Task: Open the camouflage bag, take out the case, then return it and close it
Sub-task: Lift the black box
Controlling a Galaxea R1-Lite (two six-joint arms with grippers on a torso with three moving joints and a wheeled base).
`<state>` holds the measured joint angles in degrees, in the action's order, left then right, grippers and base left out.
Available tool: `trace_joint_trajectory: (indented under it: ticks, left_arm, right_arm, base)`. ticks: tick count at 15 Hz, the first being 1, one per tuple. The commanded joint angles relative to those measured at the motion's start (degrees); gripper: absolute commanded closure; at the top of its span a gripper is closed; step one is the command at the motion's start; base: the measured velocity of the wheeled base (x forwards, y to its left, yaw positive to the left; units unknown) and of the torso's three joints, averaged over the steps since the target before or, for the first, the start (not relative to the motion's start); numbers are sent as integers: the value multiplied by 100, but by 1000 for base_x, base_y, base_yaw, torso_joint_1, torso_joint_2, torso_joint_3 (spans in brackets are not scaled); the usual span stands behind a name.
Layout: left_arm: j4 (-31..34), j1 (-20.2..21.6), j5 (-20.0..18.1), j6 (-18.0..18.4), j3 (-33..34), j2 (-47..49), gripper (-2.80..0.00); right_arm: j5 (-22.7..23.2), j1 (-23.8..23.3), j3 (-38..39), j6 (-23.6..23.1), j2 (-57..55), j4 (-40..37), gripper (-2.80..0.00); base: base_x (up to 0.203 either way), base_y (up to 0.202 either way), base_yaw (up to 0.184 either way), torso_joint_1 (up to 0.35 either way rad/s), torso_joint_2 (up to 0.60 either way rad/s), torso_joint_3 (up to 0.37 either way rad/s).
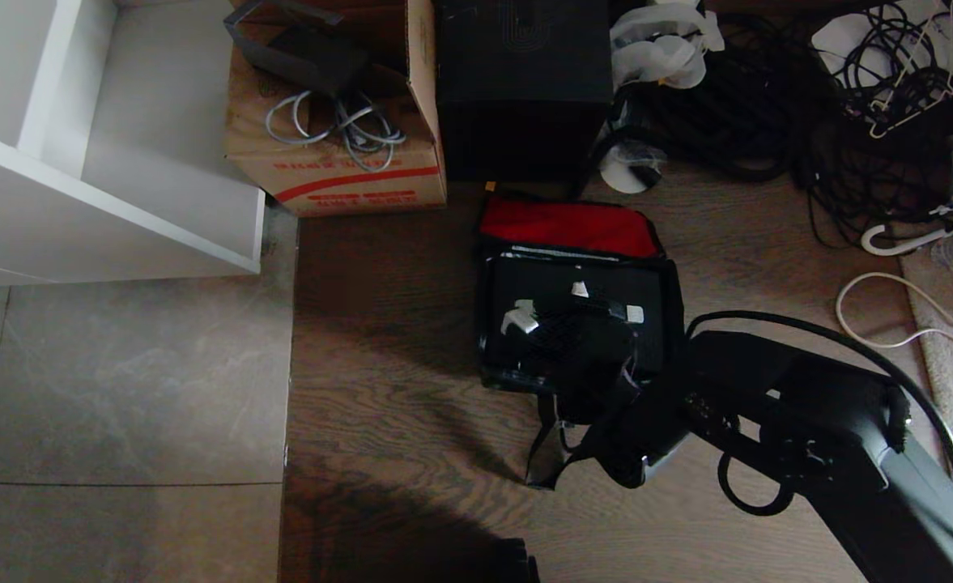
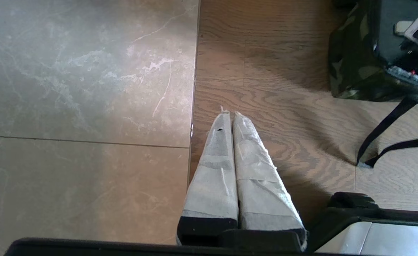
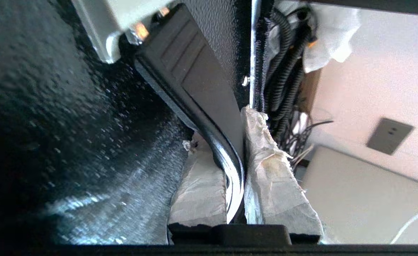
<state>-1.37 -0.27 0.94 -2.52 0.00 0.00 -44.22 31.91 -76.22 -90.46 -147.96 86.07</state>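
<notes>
The camouflage bag (image 1: 484,340) stands open on the wood floor, its red-lined lid (image 1: 569,228) folded back; its camouflage side (image 2: 351,67) also shows in the left wrist view. The black case (image 1: 557,283) sits inside it, handle (image 1: 589,308) up. My right gripper (image 1: 630,320) reaches in from the lower right. Its taped fingers (image 3: 276,177) are shut on the black handle (image 3: 201,89) near one end, the gripper (image 3: 226,128) lying close along the case's textured top (image 3: 70,124). My left gripper (image 2: 230,113) hangs shut and empty over the floor, left of the bag.
A brown cardboard box (image 1: 338,162) and a tall plain black box (image 1: 525,89) stand just behind the bag. Tangled cables (image 1: 767,105) fill the back right. A white cabinet (image 1: 104,186) is at the left. The bag's black strap (image 1: 545,453) trails on the floor in front.
</notes>
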Motion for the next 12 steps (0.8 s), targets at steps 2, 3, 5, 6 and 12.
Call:
trace_joint_trajectory:
  ticks: [2, 3, 5, 6, 12]
  left_arm:
    - [-4, -3, 3, -3, 49, -4, 0]
    - [-4, 0, 3, -3, 53, -3, 0]
    - [-4, 0, 3, -3, 47, -9, 0]
    - [-4, 0, 3, -3, 44, -9, 0]
    - [-4, -7, 3, -3, 53, -9, 0]
  right_arm:
    - [-47, 176, 143, -217, 692, 159, 0]
    - [-96, 245, 150, -261, 780, 159, 0]
    - [-165, 374, 160, -352, 915, 159, 0]
    - [-166, 426, 160, -373, 968, 159, 0]
    - [-183, 492, 205, -516, 1165, 159, 0]
  base:
    - [0, 0, 0, 0, 0, 0]
    - [0, 0, 0, 0, 0, 0]
    - [0, 0, 0, 0, 0, 0]
    - [0, 0, 0, 0, 0, 0]
    - [0, 0, 0, 0, 0, 0]
